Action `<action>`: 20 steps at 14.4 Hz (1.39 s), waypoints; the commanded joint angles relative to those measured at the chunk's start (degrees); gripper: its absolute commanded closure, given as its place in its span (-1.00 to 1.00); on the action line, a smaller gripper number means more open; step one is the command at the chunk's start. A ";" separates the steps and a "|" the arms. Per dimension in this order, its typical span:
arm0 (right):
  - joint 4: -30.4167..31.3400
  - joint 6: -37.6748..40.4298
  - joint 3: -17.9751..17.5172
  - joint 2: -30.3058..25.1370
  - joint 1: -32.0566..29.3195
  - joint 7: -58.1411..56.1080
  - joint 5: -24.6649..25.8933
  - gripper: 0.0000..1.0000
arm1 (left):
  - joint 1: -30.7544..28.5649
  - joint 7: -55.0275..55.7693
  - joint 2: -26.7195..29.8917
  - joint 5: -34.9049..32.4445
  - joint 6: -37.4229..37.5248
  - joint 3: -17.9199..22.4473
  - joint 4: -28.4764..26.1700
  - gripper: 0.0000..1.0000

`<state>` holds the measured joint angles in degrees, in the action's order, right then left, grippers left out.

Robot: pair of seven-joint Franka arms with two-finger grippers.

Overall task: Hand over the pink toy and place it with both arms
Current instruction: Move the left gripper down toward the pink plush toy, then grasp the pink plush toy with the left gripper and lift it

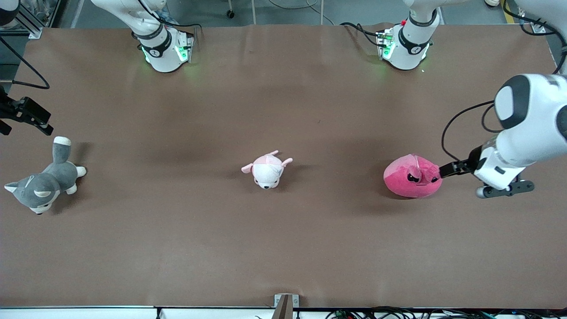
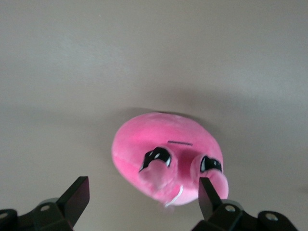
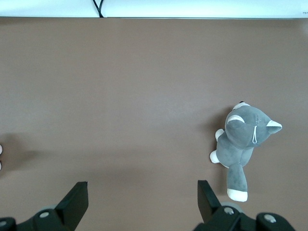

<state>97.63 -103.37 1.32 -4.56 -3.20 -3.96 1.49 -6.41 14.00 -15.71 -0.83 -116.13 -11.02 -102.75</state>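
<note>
The pink toy (image 1: 412, 177) is a round hot-pink plush with dark eyes. It lies on the brown table toward the left arm's end. My left gripper (image 1: 444, 170) is well above it, open. In the left wrist view the toy (image 2: 166, 149) lies below the open gripper (image 2: 143, 196). One finger (image 2: 208, 195) appears next to the toy's ear and the other finger (image 2: 77, 195) is off to the side. My right gripper (image 1: 42, 123) waits, open and empty, over the right arm's end of the table, also seen in the right wrist view (image 3: 143, 197).
A small pale pink-and-white plush (image 1: 267, 169) lies at the table's middle. A grey-and-white plush dog (image 1: 42, 184) lies at the right arm's end, also in the right wrist view (image 3: 243, 139). The table's front edge (image 3: 154, 17) has a white strip along it.
</note>
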 commanded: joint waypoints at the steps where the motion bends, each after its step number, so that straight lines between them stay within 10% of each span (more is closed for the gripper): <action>1: -0.77 0.01 0.00 0.42 -0.14 -0.25 0.70 -1.00 | 0.26 1.73 -0.37 0.13 -1.99 -0.58 -1.84 -0.91; 7: -0.77 0.10 0.00 0.42 -0.06 -0.25 0.70 -1.00 | 0.08 1.65 -1.69 0.13 -1.99 -0.85 -3.60 -0.40; 12: -0.77 0.10 0.00 0.42 -0.06 -0.25 0.70 -1.00 | 0.87 1.73 -2.40 0.04 -1.99 -0.94 -3.16 0.98; 20: -0.86 0.62 -0.09 0.25 0.30 0.01 0.26 -1.00 | 1.49 2.00 1.47 0.21 4.14 -5.93 0.88 1.00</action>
<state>97.44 -103.33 1.23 -4.40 -3.12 -3.96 1.49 -4.78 15.04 -16.84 -0.82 -115.85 -14.77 -103.12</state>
